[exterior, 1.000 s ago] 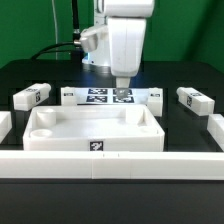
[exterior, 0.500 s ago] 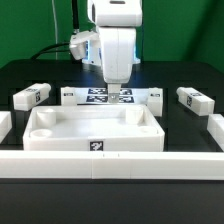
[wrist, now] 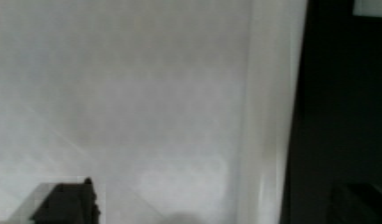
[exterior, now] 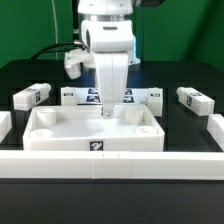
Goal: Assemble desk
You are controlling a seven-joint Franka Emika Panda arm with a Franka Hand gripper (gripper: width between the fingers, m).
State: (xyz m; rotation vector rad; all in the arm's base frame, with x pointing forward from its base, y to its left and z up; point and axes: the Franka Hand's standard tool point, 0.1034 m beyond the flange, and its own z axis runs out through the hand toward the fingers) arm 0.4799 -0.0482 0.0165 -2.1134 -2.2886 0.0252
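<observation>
Your end effector hangs with its jaws spread wide and nothing clamped, right at the far wall of the white plastic rimmed rectangular tray-like desk top. That top lies mid-table on the black table, just in front of the marker board. Mind the descent: if a fingertip lands on the rim instead of straddling it, you may tip the top or shove it against the long low white rail. A shallow bite on that thin wall could slip. The short white tagged block legs lie well apart.
</observation>
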